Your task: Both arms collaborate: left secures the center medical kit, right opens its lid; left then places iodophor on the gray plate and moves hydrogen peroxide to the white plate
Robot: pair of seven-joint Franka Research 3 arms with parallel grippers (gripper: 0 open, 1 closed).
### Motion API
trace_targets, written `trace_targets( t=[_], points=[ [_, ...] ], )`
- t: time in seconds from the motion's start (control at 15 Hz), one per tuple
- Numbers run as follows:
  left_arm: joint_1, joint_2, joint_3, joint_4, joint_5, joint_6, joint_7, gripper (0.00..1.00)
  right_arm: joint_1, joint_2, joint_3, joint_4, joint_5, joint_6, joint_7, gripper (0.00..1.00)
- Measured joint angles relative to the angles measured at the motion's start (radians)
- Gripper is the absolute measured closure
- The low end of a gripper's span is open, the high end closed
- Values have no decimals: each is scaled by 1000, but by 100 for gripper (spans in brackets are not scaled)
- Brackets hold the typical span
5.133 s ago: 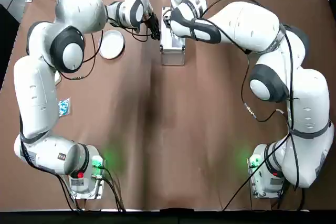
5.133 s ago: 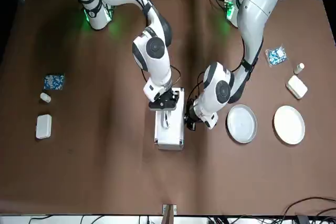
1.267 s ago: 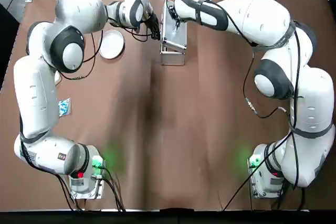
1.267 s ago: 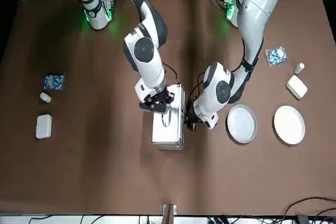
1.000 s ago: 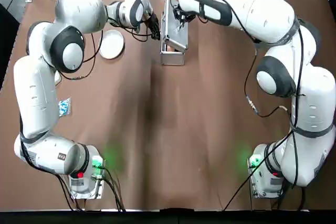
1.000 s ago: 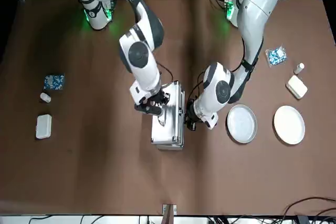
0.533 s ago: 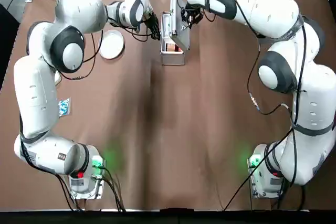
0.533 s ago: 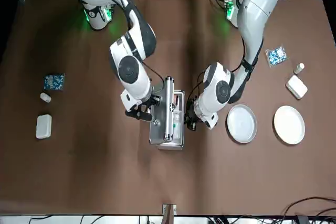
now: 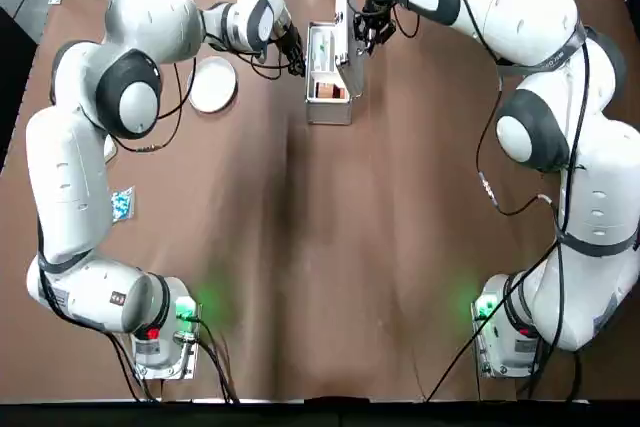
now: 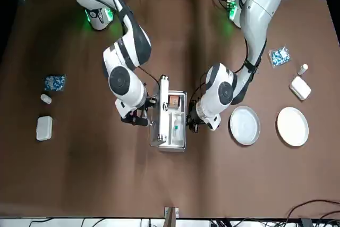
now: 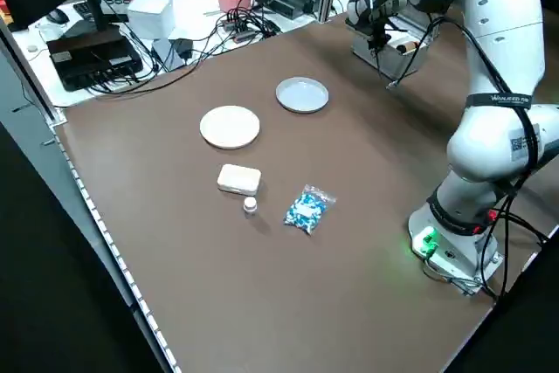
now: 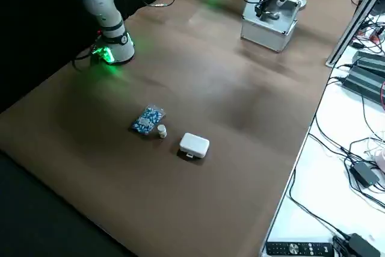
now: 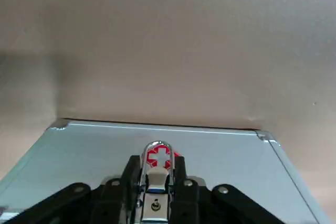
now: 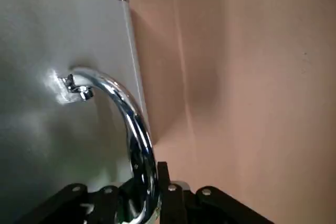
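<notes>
The medical kit stands open at the table's far middle. Its lid is upright on the robot's right side. My right gripper is shut on the lid's chrome handle. At the kit's other side, my left gripper is shut on the front latch with the red cross. Inside lie a brown item and pale items; I cannot tell which is iodophor or hydrogen peroxide. The gray plate and white plate are bare.
Beyond the white plate lie a white box, a small bottle and a blue packet. On the robot's right side are another white box, a small bottle and a blue packet.
The lid has swung from flat on the case to upright, and the kit's inside now shows. My right gripper moved with the handle toward the robot's right. The left arm has stayed put.
</notes>
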Motion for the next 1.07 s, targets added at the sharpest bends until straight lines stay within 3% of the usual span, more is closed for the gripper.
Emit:
trace_targets(
  t=[0.67,1.0,1.07],
  points=[
    [0,0,0,0,0,-1,0,70,-89,6,-1,-14,212,-61,-211,94],
    [0,0,0,1,0,-1,-1,70,-109,8,-1,-14,241,-83,-247,87],
    [0,1,0,1,0,-1,-1,70,-113,6,-1,-13,241,-91,-255,80]
  ],
)
